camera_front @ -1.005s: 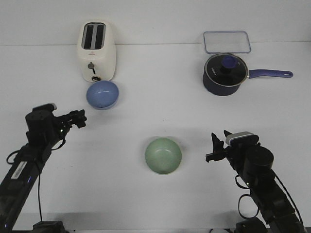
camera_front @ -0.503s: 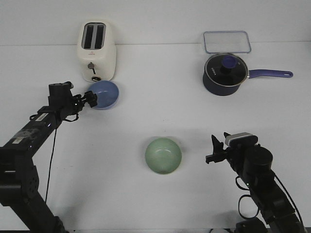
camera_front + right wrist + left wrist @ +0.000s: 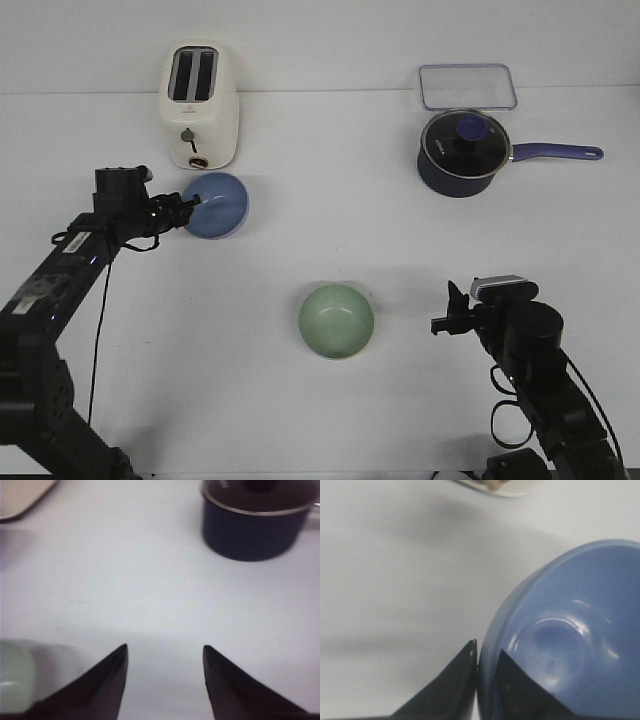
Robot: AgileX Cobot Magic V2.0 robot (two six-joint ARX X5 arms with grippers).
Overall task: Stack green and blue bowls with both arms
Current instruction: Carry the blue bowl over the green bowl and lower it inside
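Blue bowl [image 3: 217,205] tilted, rim pinched by left gripper [image 3: 190,208]; green bowl [image 3: 336,320] on white table [image 3: 330,230]; right gripper [image 3: 450,315] spread apart, holding nothing; white wall [image 3: 330,40] behind.

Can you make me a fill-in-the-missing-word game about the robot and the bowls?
1. The left gripper is pinching the rim of the ____ bowl.
2. The green bowl sits on the table with ____ inside it.
3. The right gripper has its fingers ____ and holds nothing.
4. The blue bowl is just in front of the cream ____.

Missing words: blue; nothing; open; toaster
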